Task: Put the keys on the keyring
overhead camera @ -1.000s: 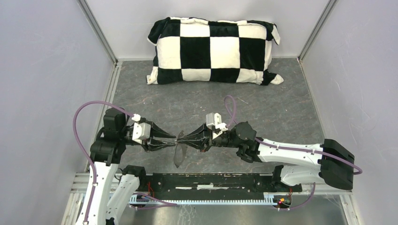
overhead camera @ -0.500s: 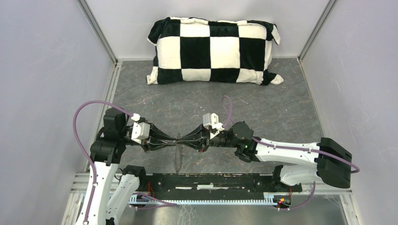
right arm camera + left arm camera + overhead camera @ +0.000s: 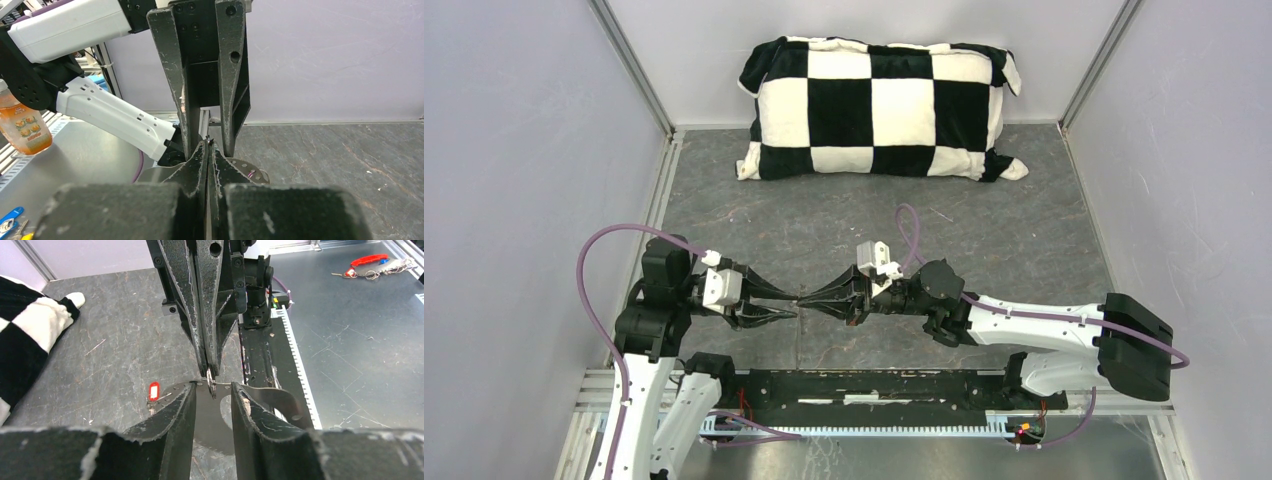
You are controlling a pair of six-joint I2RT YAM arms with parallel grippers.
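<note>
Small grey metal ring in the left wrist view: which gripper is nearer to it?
Right. The right gripper is shut on the small grey metal ring, pinching its top. The left gripper is open just before it, one finger on each side.

Small closed cell, soft even light.
Plain pale walls (image 3: 514, 150) stand on three sides of a dark grey stone-like table top (image 3: 1024, 220); a black-and-white checkered pillow (image 3: 879, 110) lies by the back wall.

Grey keyring (image 3: 173, 389) hangs in mid-air (edge-on from above), red-tagged key (image 3: 154, 391) beside it.
</note>
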